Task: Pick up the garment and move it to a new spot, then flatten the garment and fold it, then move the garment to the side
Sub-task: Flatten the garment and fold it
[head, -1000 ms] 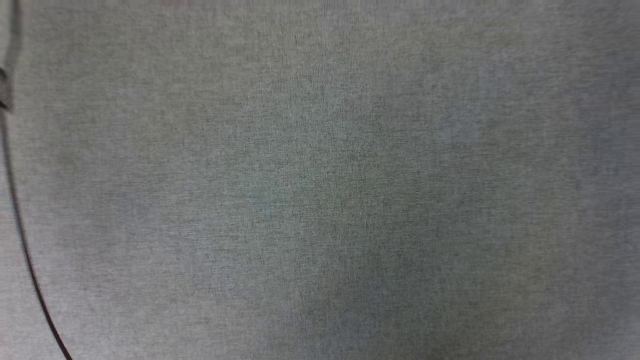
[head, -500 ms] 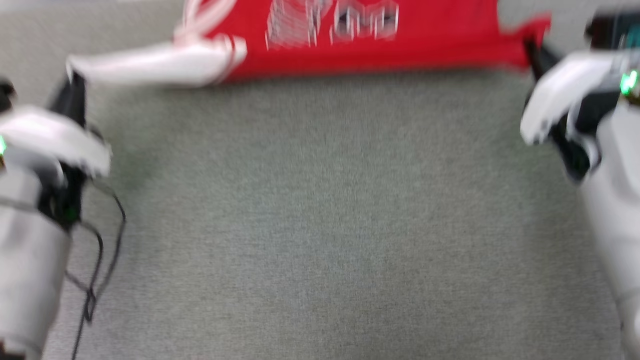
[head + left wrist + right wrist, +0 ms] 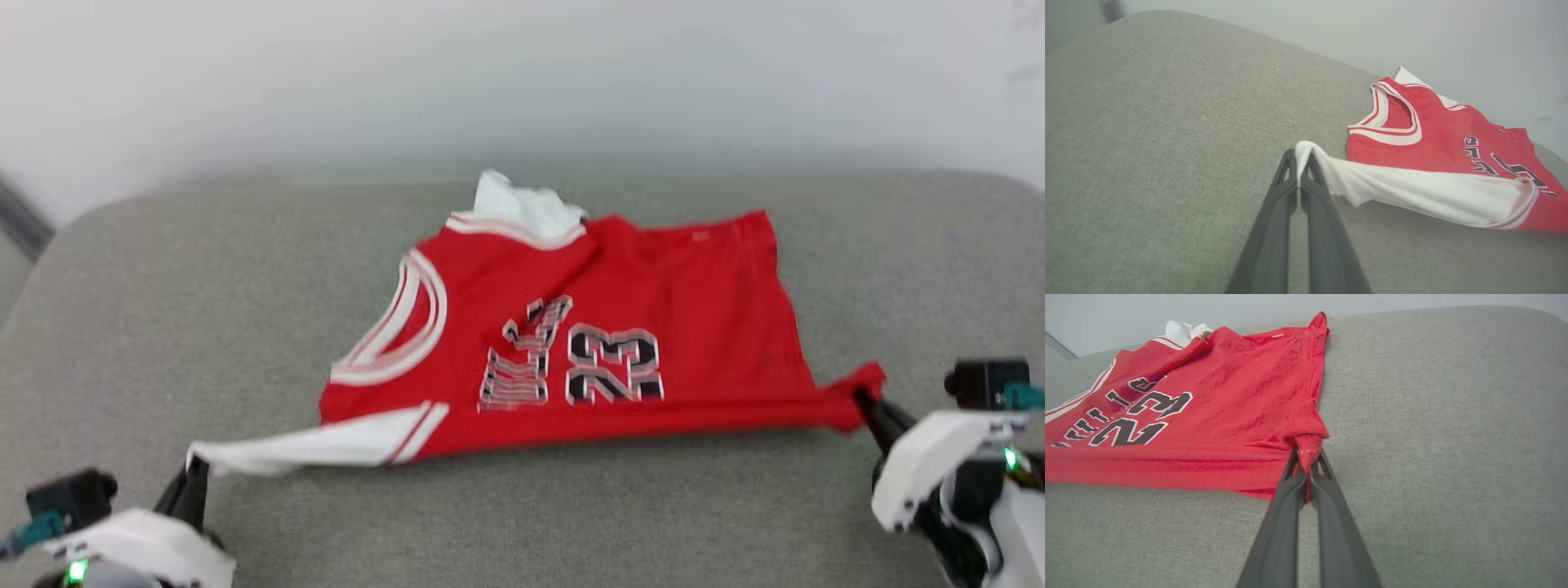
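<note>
Red garment (image 3: 620, 327) lies on a grey fabric surface (image 3: 204, 269) with rounded corners, pale wall (image 3: 522, 82) behind. It sits about mid-surface, toward the far side in the head view. The print faces up: black, white-outlined "23" with letters beside it. A white-and-red trimmed opening (image 3: 400, 327) is on its left part. A bunched white sleeve (image 3: 522, 204) pokes out at the far edge.

Left gripper (image 3: 194, 474) is at lower left, fingers pressed together and pinching the tip of the near white sleeve (image 3: 326, 445). In the left wrist view the left gripper (image 3: 1299, 159) has the white cloth caught between its fingertips, and the sleeve runs from there back to the garment (image 3: 1437, 139), drawn out long.

Right gripper (image 3: 861, 400) is at the right, fingers closed on the near red corner of the hem. In the right wrist view the right gripper (image 3: 1306, 457) has that corner bunched between the fingertips, the garment (image 3: 1229, 400) spread off to the left of them.

The near edge is pulled in a straight line between the two grippers, which are well apart. The rest of the cloth rests on the surface, a bit wrinkled.
</note>
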Motion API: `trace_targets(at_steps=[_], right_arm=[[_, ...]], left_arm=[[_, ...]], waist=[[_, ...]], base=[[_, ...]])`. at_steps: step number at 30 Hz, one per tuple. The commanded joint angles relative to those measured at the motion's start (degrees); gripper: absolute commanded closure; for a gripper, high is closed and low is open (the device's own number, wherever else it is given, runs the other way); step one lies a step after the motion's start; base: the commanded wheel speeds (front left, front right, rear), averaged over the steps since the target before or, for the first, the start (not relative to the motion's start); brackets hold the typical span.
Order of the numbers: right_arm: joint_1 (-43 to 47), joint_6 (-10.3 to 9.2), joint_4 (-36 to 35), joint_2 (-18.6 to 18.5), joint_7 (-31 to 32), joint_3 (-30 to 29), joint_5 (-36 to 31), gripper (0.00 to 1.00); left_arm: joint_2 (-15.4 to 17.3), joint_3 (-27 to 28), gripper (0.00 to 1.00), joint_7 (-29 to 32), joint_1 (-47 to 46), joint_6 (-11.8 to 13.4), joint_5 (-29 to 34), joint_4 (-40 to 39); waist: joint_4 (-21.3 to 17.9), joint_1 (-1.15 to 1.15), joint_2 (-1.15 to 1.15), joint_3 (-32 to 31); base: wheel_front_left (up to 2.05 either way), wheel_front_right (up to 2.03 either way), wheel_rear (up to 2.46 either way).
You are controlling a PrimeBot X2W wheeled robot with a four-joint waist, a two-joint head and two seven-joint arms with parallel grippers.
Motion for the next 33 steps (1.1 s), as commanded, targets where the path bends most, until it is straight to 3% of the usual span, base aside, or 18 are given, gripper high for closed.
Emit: trace_targets(at_steps=[1, 10, 17, 25, 31, 33], right_arm=[[4.10, -1.02, -1.93, -2.14, 0.66, -3.24, -0.31, 1.00], [25.52, -1.06, -19.77, 4.40, 10.75, -15.62, -4.46, 1.00], [32.33, -1.00, -31.96, 10.39, 18.17, -19.35, -8.39, 1.00], [27.72, -0.62, -35.25, 10.87, 21.95, -16.53, -11.79, 1.00], [23.17, -0.60, -33.38, 10.36, 22.36, -13.77, -12.77, 1.00], [20.62, -0.59, -31.16, 9.92, 22.19, -11.87, -13.29, 1.00]], left_arm=[[3.45, 2.16, 1.00, 0.11, 4.13, 3.13, -0.95, -1.42], [7.08, 6.15, 1.00, 3.54, 23.46, 13.99, -5.11, -21.53], [8.62, 7.01, 1.00, 5.23, 28.76, 18.33, -5.26, -32.57], [8.05, 2.64, 1.00, 8.24, 20.70, 16.09, -2.86, -34.48], [5.81, -0.30, 1.00, 9.23, 13.40, 13.46, -1.35, -30.68], [4.01, -2.03, 1.00, 9.92, 9.53, 11.53, -1.16, -27.25]], waist=[[0.69, 0.02, 0.00, -3.53], [2.13, 0.02, 0.00, -5.91], [2.15, 0.02, 0.00, -5.47], [1.63, 0.02, 0.00, -2.27], [1.53, 0.02, 0.00, 1.76], [1.42, 0.02, 0.00, 3.83]], base=[[0.00, 0.00, 0.00], [0.00, 0.00, 0.00], [0.00, 0.00, 0.00], [0.00, 0.00, 0.00], [0.00, 0.00, 0.00], [0.00, 0.00, 0.00]])
